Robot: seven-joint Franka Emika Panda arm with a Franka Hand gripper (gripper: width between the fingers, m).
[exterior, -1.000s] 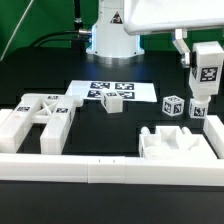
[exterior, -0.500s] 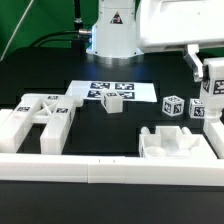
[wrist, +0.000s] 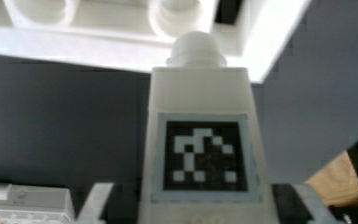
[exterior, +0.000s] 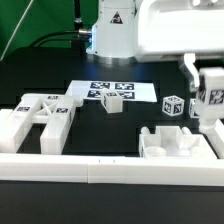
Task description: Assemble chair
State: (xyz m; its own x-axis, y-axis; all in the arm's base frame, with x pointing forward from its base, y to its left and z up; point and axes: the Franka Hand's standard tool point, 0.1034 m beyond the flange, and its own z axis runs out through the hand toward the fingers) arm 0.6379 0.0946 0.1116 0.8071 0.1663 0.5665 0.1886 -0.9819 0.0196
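White matte plastic, blocky and square-edged: 1 chair leg [exterior: 212, 97] with a rounded peg tip and a black-and-white tag stands upright, pinched in the gripper's [exterior: 207, 85] narrowly set jaws at the exterior view's right, apart from 3 tagged cubes [exterior: 175, 105].

A black table [exterior: 150, 118] is spread beneath the gripper [exterior: 207, 88]; a green backdrop [exterior: 30, 18] is seen behind it, a white border rail [exterior: 110, 168] before it.

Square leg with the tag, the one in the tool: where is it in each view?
Exterior view: square leg at the exterior view's right edge, upright.
Wrist view: the leg fills the middle, close up.
Shared landmark: the black-and-white tag on the leg's face.
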